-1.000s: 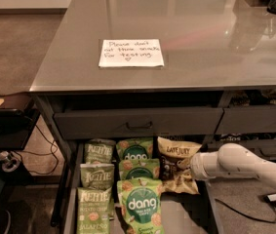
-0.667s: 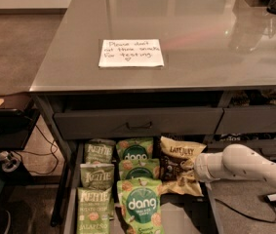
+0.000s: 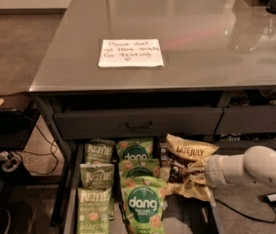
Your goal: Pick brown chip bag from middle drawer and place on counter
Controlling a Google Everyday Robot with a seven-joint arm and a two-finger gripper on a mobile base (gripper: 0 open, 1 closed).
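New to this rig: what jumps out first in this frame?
The white arm reaches in from the right, its gripper at the crinkled brown chip bag on the right side of the open middle drawer. Beside it, green dang bags and Kettle bags fill the drawer's centre and left. Above, a white handwritten note lies on the glossy grey counter.

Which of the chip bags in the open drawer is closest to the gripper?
The tan and brown Late July bag, rightmost; the gripper is at its right side. The green Kettle bags and dang bags lie farther left.
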